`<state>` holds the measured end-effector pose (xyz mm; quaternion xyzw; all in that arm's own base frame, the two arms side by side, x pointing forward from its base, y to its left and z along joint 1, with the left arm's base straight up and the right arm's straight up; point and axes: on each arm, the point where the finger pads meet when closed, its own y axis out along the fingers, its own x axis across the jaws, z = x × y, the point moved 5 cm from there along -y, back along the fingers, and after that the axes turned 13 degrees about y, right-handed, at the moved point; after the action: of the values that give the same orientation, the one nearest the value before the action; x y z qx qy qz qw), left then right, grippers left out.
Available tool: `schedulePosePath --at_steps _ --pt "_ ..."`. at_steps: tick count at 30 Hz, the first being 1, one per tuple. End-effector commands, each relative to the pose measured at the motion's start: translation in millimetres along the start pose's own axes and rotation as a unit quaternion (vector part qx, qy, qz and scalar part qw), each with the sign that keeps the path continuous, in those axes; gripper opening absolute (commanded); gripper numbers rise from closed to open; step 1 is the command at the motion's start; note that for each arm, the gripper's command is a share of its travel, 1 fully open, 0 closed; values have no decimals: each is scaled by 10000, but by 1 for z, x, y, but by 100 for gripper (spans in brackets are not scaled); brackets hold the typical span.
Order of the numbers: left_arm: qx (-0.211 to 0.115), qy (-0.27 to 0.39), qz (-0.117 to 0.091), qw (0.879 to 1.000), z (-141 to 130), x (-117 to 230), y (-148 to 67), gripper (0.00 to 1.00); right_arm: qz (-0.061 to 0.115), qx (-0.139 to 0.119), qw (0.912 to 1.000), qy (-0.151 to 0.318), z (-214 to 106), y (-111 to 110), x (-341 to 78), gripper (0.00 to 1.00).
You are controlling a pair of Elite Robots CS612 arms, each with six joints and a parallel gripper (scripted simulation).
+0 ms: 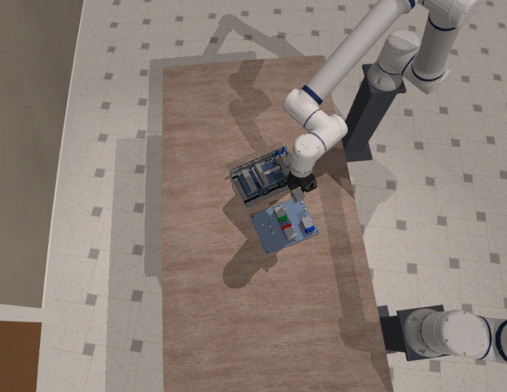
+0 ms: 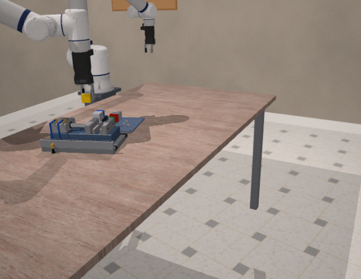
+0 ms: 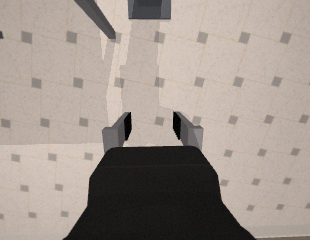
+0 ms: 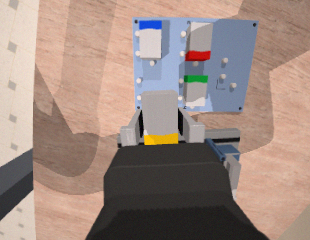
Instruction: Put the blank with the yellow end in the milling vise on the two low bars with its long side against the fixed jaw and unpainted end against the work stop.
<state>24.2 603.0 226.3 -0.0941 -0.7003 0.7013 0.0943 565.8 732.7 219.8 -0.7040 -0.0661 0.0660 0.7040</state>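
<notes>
The wooden table point(image 1: 211, 304) point(image 2: 180, 120) point(image 4: 70, 210) carries the vise point(image 1: 250, 203) point(image 2: 78, 146) point(image 4: 230, 134) and, just beside it, the blue plate point(image 1: 268, 242) point(image 2: 132, 124) point(image 4: 167, 75).

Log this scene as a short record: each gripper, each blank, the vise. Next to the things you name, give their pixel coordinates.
right gripper point(image 2: 88, 95) point(image 4: 161, 125): shut on yellow-ended blank, raised
yellow-ended blank point(image 2: 86, 97) point(image 4: 160, 112): off the plate, not in the vise
left gripper point(image 2: 149, 50) point(image 3: 152, 126): open, holding nothing
plate point(image 1: 264, 242) point(image 4: 245, 65): bears three blanks
blue-ended blank point(image 1: 307, 223) point(image 4: 150, 42): on plate
red-ended blank point(image 1: 289, 232) point(image 4: 199, 39): on plate
green-ended blank point(image 1: 280, 212) point(image 4: 195, 91): on plate
milling vise point(image 1: 254, 201) point(image 2: 78, 145): beside plate, no blank between jaws
</notes>
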Motion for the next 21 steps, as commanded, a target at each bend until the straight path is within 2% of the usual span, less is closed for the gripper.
schedulePosePath --at_steps 1,21 --pt "-7 0 0 10000 0 0 -1 100 -7 5 10000 0 -10 -1 11 0" --pt "-7 0 0 10000 0 0 -1 100 -7 5 10000 -1 -48 1 49 0"
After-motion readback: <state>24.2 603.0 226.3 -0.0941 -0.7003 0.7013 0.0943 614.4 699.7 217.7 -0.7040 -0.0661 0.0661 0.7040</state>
